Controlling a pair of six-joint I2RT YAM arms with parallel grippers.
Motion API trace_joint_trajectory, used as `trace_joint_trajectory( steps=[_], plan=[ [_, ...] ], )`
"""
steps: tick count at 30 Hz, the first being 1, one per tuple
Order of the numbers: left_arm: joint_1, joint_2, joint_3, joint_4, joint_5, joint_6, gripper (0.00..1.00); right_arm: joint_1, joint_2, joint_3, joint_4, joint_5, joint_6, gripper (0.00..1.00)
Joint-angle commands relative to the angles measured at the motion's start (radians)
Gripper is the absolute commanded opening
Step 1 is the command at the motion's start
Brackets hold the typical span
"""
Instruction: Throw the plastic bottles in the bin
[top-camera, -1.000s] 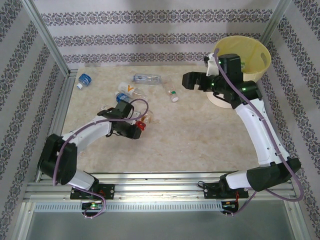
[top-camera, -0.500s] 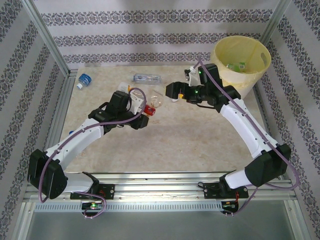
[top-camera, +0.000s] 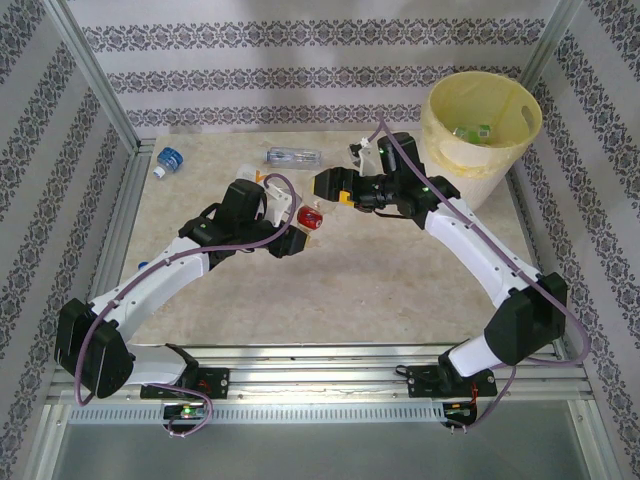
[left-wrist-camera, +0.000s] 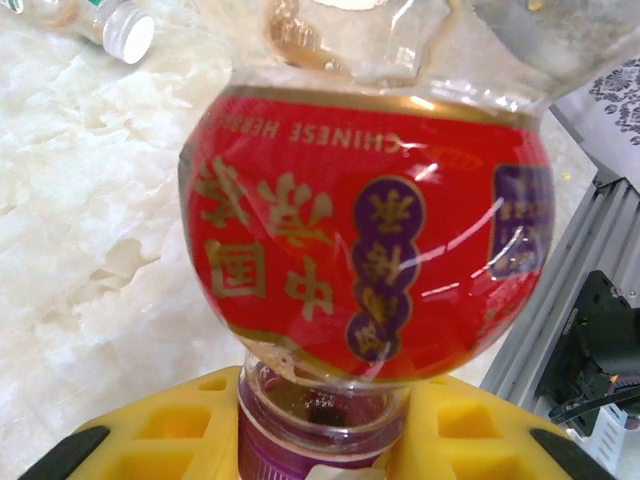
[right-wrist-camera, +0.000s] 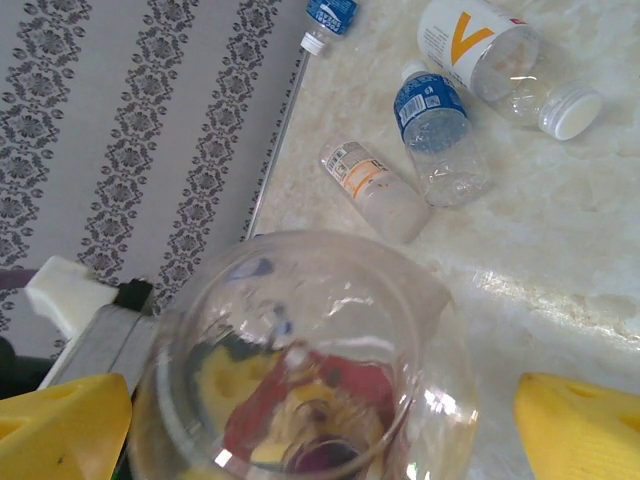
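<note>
Top external view: red-labelled bottle (top-camera: 311, 215) near table (top-camera: 400, 290) centre, neck pinched by left hand (top-camera: 299, 225). Right hand (right-wrist-camera: 320, 420) spread, bottle base flanked by jaws; handover judged in hand. Next: base to be clamped, neck released, bottle carried to bin (top-camera: 447, 150) at 1 o'clock.

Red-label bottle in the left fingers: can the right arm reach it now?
Likely yes: the right arm's open fingers flank the bottle's clear base, nothing between; the left fingers hold only its neck.
</note>
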Motion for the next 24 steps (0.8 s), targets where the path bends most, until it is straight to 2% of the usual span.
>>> trace_joint_trajectory(
  steps=[1,6,12,14,15,18,20,22,24],
  plan=[
    [-0.019,-0.024,0.033,0.055,0.043,-0.007,0.26,0.016,0.023,0.009,0.046,-0.019,0.012,0.98],
    [-0.026,-0.020,0.034,0.059,0.037,-0.004,0.26,0.021,0.050,0.035,0.041,-0.025,0.014,0.96],
    [-0.025,-0.020,0.032,0.064,0.015,0.005,0.27,0.021,0.050,0.052,0.011,-0.036,0.019,0.81],
    [-0.026,-0.021,0.024,0.078,0.013,0.007,0.31,0.019,0.049,0.059,-0.008,-0.030,0.018,0.74],
    [-0.026,-0.021,0.019,0.087,0.012,0.007,0.34,0.017,0.050,0.062,-0.014,-0.030,0.019,0.71],
    [-0.025,-0.023,0.012,0.107,0.001,0.000,0.54,0.012,0.044,0.081,-0.040,-0.020,0.016,0.64],
    [-0.025,-0.019,0.014,0.113,-0.007,-0.011,0.81,0.005,0.036,0.098,-0.069,0.006,0.006,0.61],
    [-0.025,-0.020,0.006,0.134,-0.015,-0.028,0.92,-0.002,0.027,0.126,-0.109,0.036,-0.012,0.60],
    [-0.025,-0.025,-0.005,0.160,-0.018,-0.045,0.98,-0.014,0.017,0.166,-0.172,0.092,-0.044,0.61]
  ],
)
